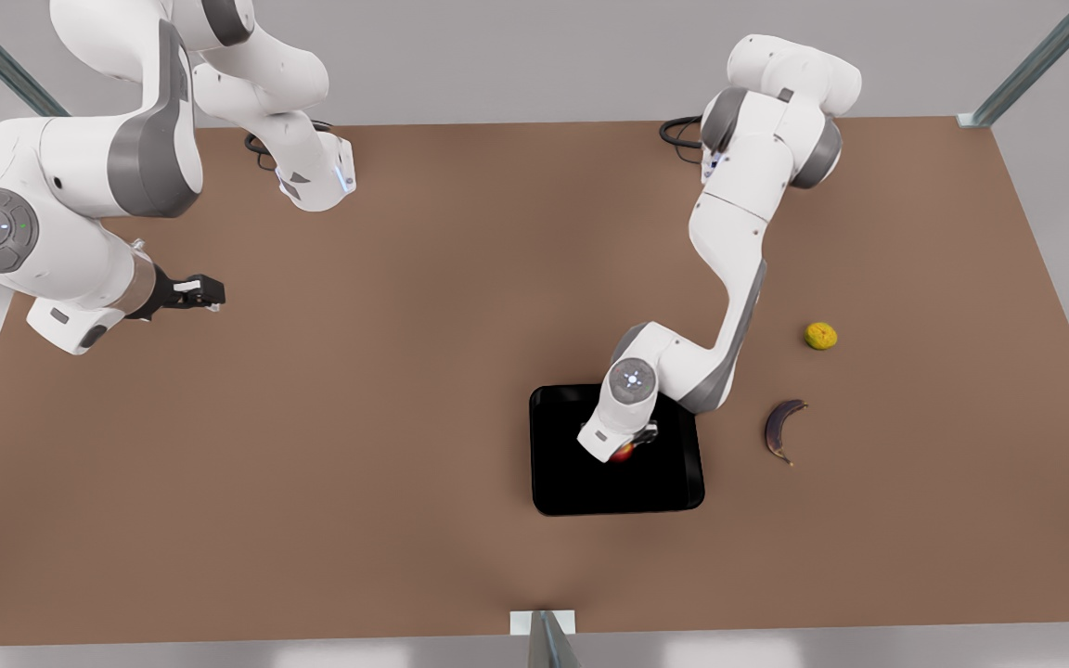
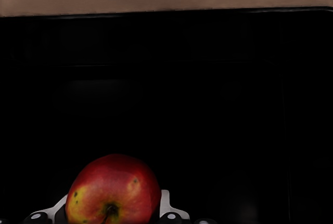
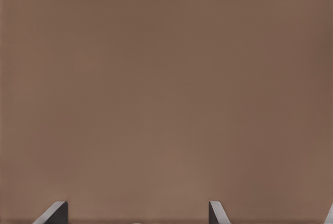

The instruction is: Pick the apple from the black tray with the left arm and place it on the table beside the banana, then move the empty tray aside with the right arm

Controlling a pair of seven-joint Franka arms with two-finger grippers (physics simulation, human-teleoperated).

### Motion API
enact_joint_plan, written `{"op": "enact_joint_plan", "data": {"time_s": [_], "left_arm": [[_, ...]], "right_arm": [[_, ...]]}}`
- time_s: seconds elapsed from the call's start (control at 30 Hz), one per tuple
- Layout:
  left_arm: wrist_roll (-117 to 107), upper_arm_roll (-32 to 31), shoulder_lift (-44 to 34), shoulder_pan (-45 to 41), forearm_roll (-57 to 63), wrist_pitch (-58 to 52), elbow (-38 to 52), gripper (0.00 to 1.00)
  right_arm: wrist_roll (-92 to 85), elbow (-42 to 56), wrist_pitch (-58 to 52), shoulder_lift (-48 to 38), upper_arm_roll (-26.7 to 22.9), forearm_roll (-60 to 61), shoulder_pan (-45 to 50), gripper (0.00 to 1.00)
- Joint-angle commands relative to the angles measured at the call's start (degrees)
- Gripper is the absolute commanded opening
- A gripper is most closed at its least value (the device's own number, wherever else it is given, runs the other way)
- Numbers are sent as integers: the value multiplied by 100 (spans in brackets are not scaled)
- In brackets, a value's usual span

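Note:
The red apple [image 1: 624, 454] [image 2: 112, 187], with its yellowish patch, is over the black tray [image 1: 572, 464] [image 2: 208, 104], mostly hidden under the left hand in the front view. My left gripper [image 1: 628, 445] [image 2: 113, 211] is shut on the apple, one finger [image 2: 165, 200] pressed to each side. Whether the apple still touches the tray I cannot tell. The dark banana [image 1: 783, 429] lies on the table [image 1: 405, 371] to the front view's right of the tray. My right gripper [image 1: 203, 294] waits open above bare table at the front view's left, its fingertips [image 3: 54, 213] apart.
A bumpy yellow-green fruit [image 1: 820, 336] lies beyond the banana, toward the back. The two arm bases stand at the table's back edge. Metal frame posts rise at the back corners and at the middle of the front edge.

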Motion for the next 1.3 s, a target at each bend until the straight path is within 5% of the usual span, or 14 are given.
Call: {"op": "enact_joint_plan", "data": {"time_s": [0.0,0.2,0.33,0.5,0.87,0.9,1.03,1.1,1.13,1.17,1.2,1.23,1.27], "left_arm": [[573,9,-152,47,-6,-1116,49,75],[3270,-35,-916,1190,-244,-4017,936,75],[5187,79,-1093,2165,-164,-4325,945,75],[6136,676,-372,2280,99,-3279,928,75],[6418,721,411,2702,99,-1802,866,75],[6400,721,402,2702,90,-1802,866,100],[6330,721,279,2667,90,-1873,901,100],[5355,615,-186,2614,-128,-1890,901,100],[4635,562,-599,2658,-1356,-2012,901,100],[3335,545,-1144,2658,-2607,-2558,919,100],[3191,527,-1698,2570,-2381,-3506,823,100],[3807,518,-2418,2526,-1905,-3420,200,100],[3807,518,-3867,2482,-1808,-1735,-1811,100]], "right_arm": [[24,10,-11,-7,28,28,51,100],[3821,238,411,257,2181,177,122,100],[4997,238,1051,520,2269,177,613,100],[6651,238,3012,1522,2261,116,1132,100],[7978,195,4146,2788,2331,-535,1501,100],[8127,195,4409,2893,2331,-535,1510,100],[8268,203,4884,3245,2331,-807,1554,100],[8224,203,4884,3368,2322,-939,1554,100],[8189,212,5068,3368,2313,-1044,1519,100],[8145,212,5174,3386,2287,-1141,1519,100],[8136,212,5367,3421,2269,-1141,1510,100],[8136,230,5552,3421,2261,-1141,1510,100],[8145,265,5596,3421,2234,-1141,1510,100]]}}
